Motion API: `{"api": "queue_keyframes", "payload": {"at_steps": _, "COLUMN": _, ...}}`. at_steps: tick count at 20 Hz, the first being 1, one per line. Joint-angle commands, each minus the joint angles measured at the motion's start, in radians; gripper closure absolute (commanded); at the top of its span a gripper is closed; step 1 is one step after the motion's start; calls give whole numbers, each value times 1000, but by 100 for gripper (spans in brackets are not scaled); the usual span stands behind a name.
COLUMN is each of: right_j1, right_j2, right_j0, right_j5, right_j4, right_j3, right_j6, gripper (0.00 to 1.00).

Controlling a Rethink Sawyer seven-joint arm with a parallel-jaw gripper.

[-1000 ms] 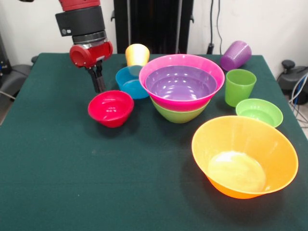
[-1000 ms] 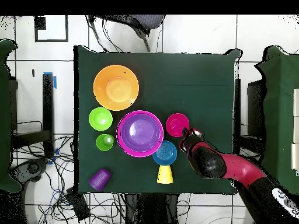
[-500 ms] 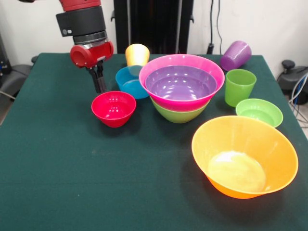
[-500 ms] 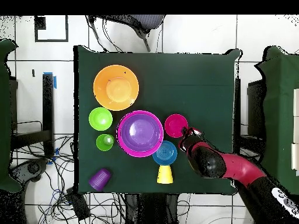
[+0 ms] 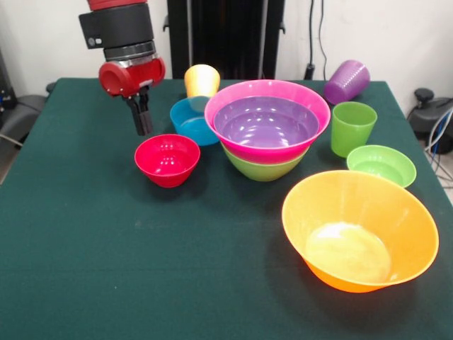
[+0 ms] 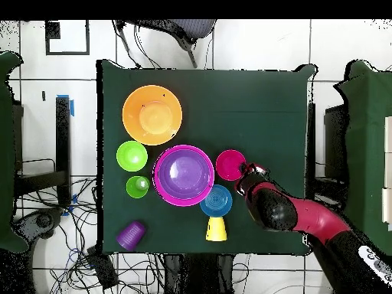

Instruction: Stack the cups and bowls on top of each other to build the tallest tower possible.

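Gripper [image 5: 142,125] fingers pressed together, empty, hanging just behind red bowl [image 5: 167,159]. Tower [image 5: 267,127]: purple in pink in green bowl, mid table, blue bowl [image 5: 190,120] touching it

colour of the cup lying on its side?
Translucent purple cup, at the table's far corner; clearest in the front view.
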Motion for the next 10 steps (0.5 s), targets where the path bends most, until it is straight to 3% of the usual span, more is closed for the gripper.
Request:
{"api": "queue_keyframes", "payload": {"at_steps": 1, "right_j1": -3, "right_j2": -7, "right_j0": 52, "right_j5": -16, "right_j4": 10, "right_j3": -36, "right_j6": 236, "gripper": 100}}
{"api": "queue_keyframes", "payload": {"at_steps": 2, "right_j1": -4, "right_j2": -11, "right_j0": 54, "right_j5": -7, "right_j4": 7, "right_j3": -40, "right_j6": 230, "gripper": 100}}
{"api": "queue_keyframes", "payload": {"at_steps": 3, "right_j1": -5, "right_j2": -13, "right_j0": 57, "right_j5": 2, "right_j4": 4, "right_j3": -43, "right_j6": 222, "gripper": 0}}
{"api": "queue_keyframes", "payload": {"at_steps": 10, "right_j1": -4, "right_j2": -33, "right_j0": 65, "right_j5": 22, "right_j4": 14, "right_j3": -49, "right_j6": 228, "gripper": 0}}
